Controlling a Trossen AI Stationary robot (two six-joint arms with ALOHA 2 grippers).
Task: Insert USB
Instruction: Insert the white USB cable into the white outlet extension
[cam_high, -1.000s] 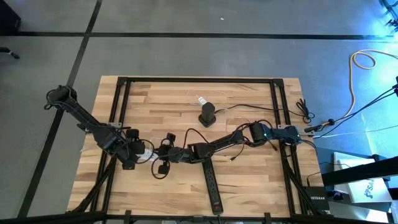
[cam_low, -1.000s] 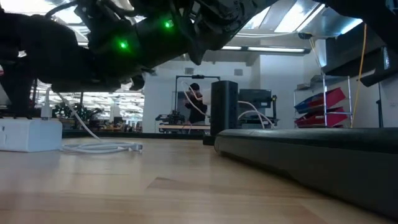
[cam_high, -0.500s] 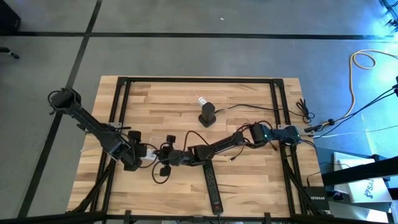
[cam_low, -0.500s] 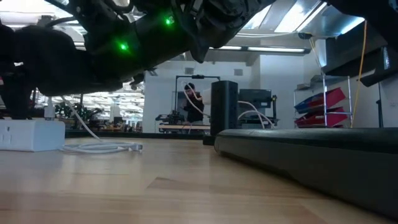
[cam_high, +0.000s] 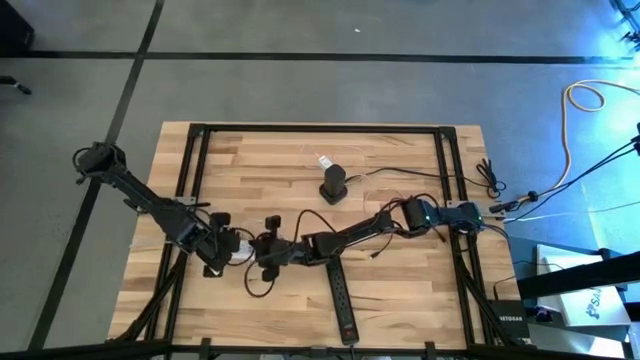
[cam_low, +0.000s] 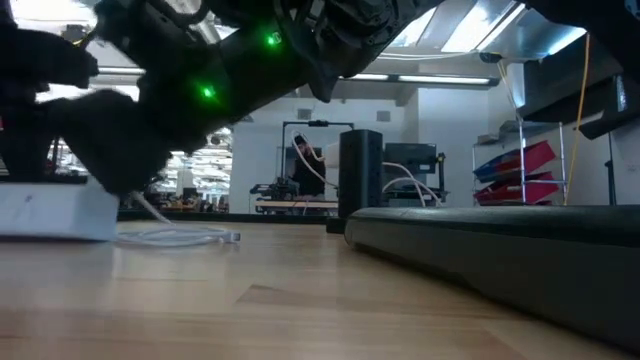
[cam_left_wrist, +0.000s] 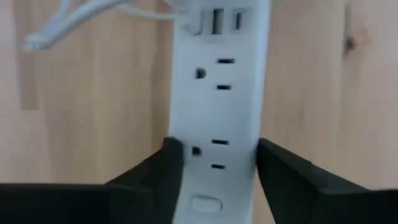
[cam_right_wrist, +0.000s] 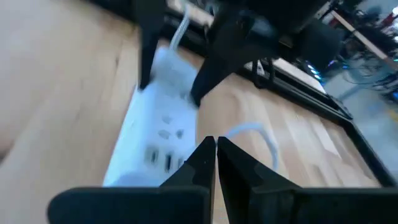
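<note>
A white power strip (cam_left_wrist: 217, 93) lies flat on the wooden table at the left middle (cam_high: 238, 243). Its USB ports (cam_left_wrist: 217, 20) sit at the end away from my left gripper. My left gripper (cam_left_wrist: 217, 146) points down over the strip's other end, one finger on each long side. A thin white cable (cam_low: 180, 237) runs from the table beside the strip up to my right gripper's fingers, with its free end (cam_left_wrist: 36, 43) bare. My right gripper (cam_right_wrist: 216, 142) is shut just above the strip's USB end (cam_right_wrist: 158, 155). It holds the white cable's end between its fingers. My left gripper pinches the white strip's two long sides (cam_left_wrist: 177, 155) between its fingers, near the end with the switch, away from the USB ports. The fingers come from above, pointing down, and stand across the strip. The strip lies flat on the table.
A black power strip (cam_high: 342, 295) stretches toward the near edge in the middle, and fills the right of the low view (cam_low: 500, 250). A black upright block (cam_high: 333, 185) with cables stands farther back. Black frame rails (cam_high: 190, 160) run along the table's sides.
My left gripper has come down and a little toward the table's right, onto the white strip. My right gripper has rolled about its own line while staying above the strip's USB end.
</note>
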